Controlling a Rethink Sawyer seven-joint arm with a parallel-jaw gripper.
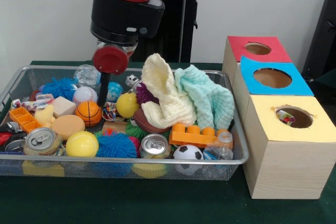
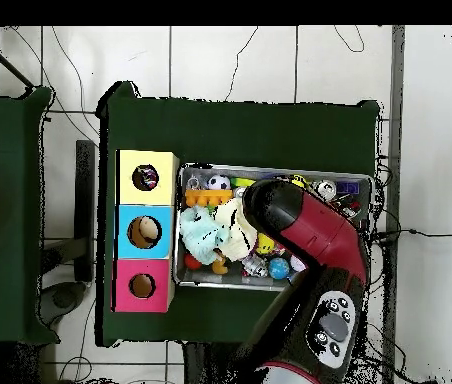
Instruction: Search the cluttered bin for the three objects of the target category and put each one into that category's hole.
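A wire mesh bin (image 1: pixel 239 145) holds mixed clutter. Inside it are an orange basketball (image 1: pixel 88 112), a baseball (image 1: pixel 84 94), yellow balls (image 1: pixel 82 144) and a soccer ball (image 1: pixel 187 153). Two drink cans (image 1: pixel 154 145), fuzzy blue balls (image 1: pixel 116 145), an orange toy brick (image 1: pixel 193 135) and two crumpled cloths (image 1: pixel 167 95) lie there too. My gripper (image 1: pixel 103 97) hovers above the clutter in the bin, and its tip is in view from the front. In the overhead view the arm (image 2: pixel 300 225) covers the gripper and much of the bin (image 2: pixel 270 168).
Right of the bin stand three wooden boxes with round holes, topped red (image 1: pixel 255 49), blue (image 1: pixel 272 78) and yellow (image 1: pixel 295 117). Something small shows inside the yellow hole. Dark green cloth (image 1: pixel 131 203) covers the table.
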